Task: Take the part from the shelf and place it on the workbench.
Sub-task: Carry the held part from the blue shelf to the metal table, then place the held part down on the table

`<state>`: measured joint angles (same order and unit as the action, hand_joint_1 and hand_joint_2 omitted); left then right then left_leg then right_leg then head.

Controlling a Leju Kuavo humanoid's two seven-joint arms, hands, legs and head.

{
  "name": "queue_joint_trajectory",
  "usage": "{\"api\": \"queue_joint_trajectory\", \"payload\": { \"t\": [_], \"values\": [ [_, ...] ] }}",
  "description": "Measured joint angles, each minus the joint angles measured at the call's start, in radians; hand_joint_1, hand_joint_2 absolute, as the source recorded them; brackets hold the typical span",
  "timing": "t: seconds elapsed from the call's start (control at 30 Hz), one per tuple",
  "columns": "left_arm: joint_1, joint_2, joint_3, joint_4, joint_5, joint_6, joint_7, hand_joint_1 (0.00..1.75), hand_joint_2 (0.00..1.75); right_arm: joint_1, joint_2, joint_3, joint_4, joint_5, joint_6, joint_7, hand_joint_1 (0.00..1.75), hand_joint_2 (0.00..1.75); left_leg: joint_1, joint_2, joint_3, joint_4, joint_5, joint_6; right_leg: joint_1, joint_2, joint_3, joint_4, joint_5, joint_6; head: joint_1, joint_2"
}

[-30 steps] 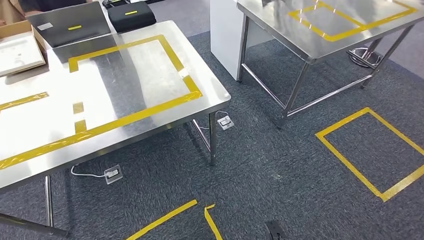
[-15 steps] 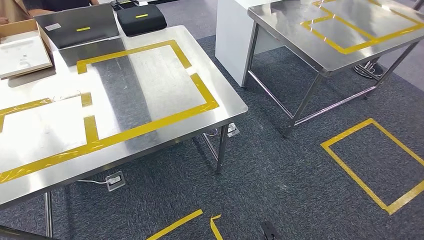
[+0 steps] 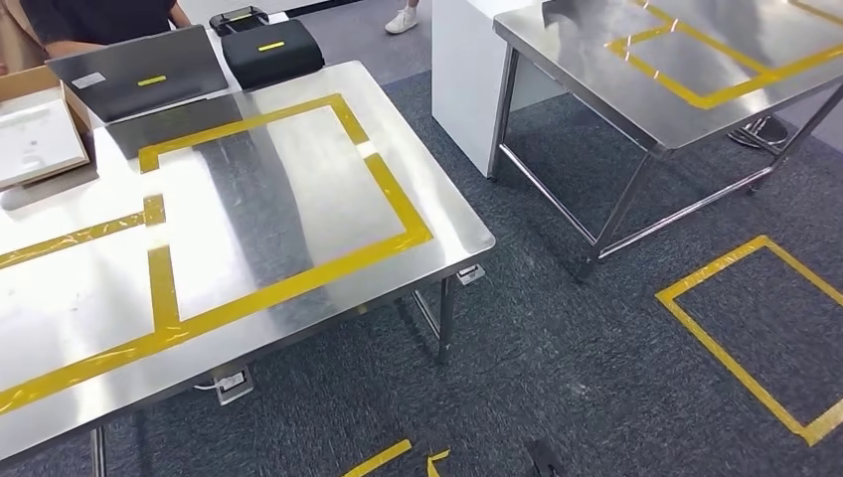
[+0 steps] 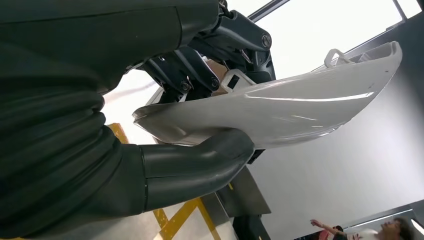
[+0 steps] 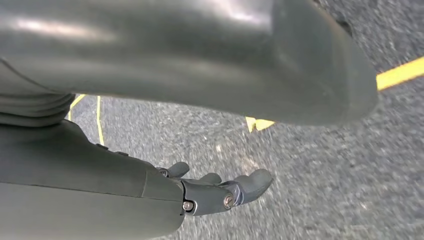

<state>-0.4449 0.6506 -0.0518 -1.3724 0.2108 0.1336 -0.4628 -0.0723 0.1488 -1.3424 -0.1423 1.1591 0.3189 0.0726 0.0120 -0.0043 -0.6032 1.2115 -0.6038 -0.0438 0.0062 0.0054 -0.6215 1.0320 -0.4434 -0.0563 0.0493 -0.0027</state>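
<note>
**Part in my left hand, workbench ahead**

Shifted since a second ago, my head view now has the steel workbench (image 3: 298,199) sitting lower and nearer, its yellow tape rectangle (image 3: 398,214) closer to me; my camera moved, not the table. A second steel table (image 3: 636,89) stands beyond, past grey carpet (image 3: 557,338).

At my left wrist, my left hand (image 4: 200,125) holds the white curved part (image 4: 300,110), thumb beneath it, dark fingers above.

At my right wrist, my right hand (image 5: 215,192) hangs over the carpet with nothing in it, fingers loosely extended.
</note>
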Motion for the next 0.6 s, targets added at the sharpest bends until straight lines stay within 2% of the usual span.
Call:
{"api": "queue_joint_trajectory", "payload": {
  "t": [0.03, 0.07, 0.1, 0.17, 0.2, 0.23, 0.3, 0.37, 0.43, 0.47, 0.53, 0.6],
  "values": [
    [0.003, -0.001, 0.0, 0.002, -0.003, -0.003, 0.001, 1.75, 1.75, -0.001, 0.0, 0.0, 0.0, 0.0, 0.0, 0.001, 0.0, 0.0, 0.0, 0.0, -0.037, 0.048, -0.017, -0.003, 0.001, 0.001, 0.004, 0.001, -0.005, -0.001, 0.0, 0.0],
    [0.006, -0.002, -0.001, 0.005, -0.009, -0.008, 0.002, 1.75, 1.75, -0.001, 0.0, 0.0, 0.0, 0.001, 0.0, 0.002, 0.0, 0.0, 0.001, 0.0, -0.064, 0.07, -0.017, -0.005, 0.002, 0.002, 0.009, 0.002, -0.011, -0.002, 0.0, 0.0],
    [0.006, -0.005, -0.002, 0.011, -0.02, -0.017, 0.003, 1.75, 1.75, -0.001, 0.0, 0.0, 0.0, 0.001, 0.0, 0.004, 0.0, 0.0, 0.001, 0.0, -0.074, 0.059, 0.006, -0.006, 0.003, 0.003, 0.016, 0.002, -0.017, -0.001, 0.0, 0.0],
    [-0.011, -0.016, -0.009, 0.041, -0.057, -0.035, 0.004, 1.75, 1.75, -0.001, 0.001, 0.0, 0.0, 0.002, -0.001, 0.005, 0.0, 0.0, -0.001, 0.0, -0.05, -0.053, 0.1, 0.002, 0.005, 0.004, 0.031, 0.003, -0.029, 0.001, 0.0, 0.0],
    [-0.024, -0.026, -0.015, 0.064, -0.077, -0.04, 0.002, 1.75, 1.75, -0.001, 0.001, 0.0, 0.0, 0.002, -0.001, 0.005, 0.0, 0.0, -0.004, 0.0, -0.033, -0.11, 0.132, 0.007, 0.006, 0.004, 0.038, 0.003, -0.033, 0.004, 0.0, 0.0],
    [-0.039, -0.036, -0.021, 0.089, -0.094, -0.042, -0.001, 1.75, 1.75, -0.003, 0.002, 0.0, 0.0, 0.002, -0.001, 0.005, 0.0, 0.0, -0.007, 0.001, -0.019, -0.153, 0.146, 0.013, 0.007, 0.004, 0.04, 0.004, -0.036, 0.007, -0.001, 0.0],
    [-0.057, -0.053, -0.032, 0.128, -0.111, -0.042, -0.009, 1.75, 1.75, -0.008, 0.003, 0.0, 0.0, 0.002, -0.001, 0.005, 0.0, 0.0, -0.012, 0.001, -0.01, -0.18, 0.148, 0.02, 0.008, 0.004, 0.037, 0.006, -0.04, 0.014, -0.001, 0.0],
    [-0.069, -0.065, -0.04, 0.153, -0.119, -0.042, -0.011, 1.75, 1.75, -0.009, 0.003, -0.001, 0.0, 0.002, -0.001, 0.005, 0.0, 0.0, -0.011, 0.001, -0.007, -0.186, 0.163, 0.02, 0.01, 0.005, 0.036, 0.006, -0.042, 0.011, 0.0, 0.0],
    [-0.087, -0.081, -0.048, 0.182, -0.147, -0.039, -0.008, 1.75, 1.75, -0.009, 0.003, -0.001, 0.0, 0.002, -0.001, 0.005, 0.0, 0.0, -0.012, 0.0, -0.007, -0.187, 0.163, 0.02, 0.01, 0.005, 0.038, 0.002, -0.041, 0.007, 0.0, 0.0],
    [-0.106, -0.094, -0.056, 0.209, -0.18, -0.028, -0.007, 1.75, 1.75, -0.009, 0.003, -0.002, 0.0, 0.002, -0.001, 0.004, 0.0, 0.0, -0.012, 0.0, -0.006, -0.186, 0.163, 0.023, 0.009, 0.004, 0.039, -0.001, -0.041, 0.01, 0.0, 0.0],
    [-0.175, -0.137, -0.088, 0.316, -0.294, 0.035, -0.035, 1.75, 1.75, -0.01, 0.003, -0.004, 0.0, -0.002, -0.001, 0.004, 0.0, 0.0, -0.013, -0.004, -0.006, -0.186, 0.163, 0.029, 0.007, 0.001, 0.042, -0.006, -0.041, 0.017, 0.0, 0.0],
    [-0.27, -0.197, -0.141, 0.481, -0.419, 0.128, -0.075, 1.75, 1.75, -0.013, 0.002, -0.008, 0.0, -0.006, -0.002, 0.004, 0.0, 0.0, -0.013, -0.01, -0.006, -0.186, 0.164, 0.033, 0.006, -0.004, 0.046, -0.009, -0.04, 0.023, 0.0, 0.0]
  ]
}}
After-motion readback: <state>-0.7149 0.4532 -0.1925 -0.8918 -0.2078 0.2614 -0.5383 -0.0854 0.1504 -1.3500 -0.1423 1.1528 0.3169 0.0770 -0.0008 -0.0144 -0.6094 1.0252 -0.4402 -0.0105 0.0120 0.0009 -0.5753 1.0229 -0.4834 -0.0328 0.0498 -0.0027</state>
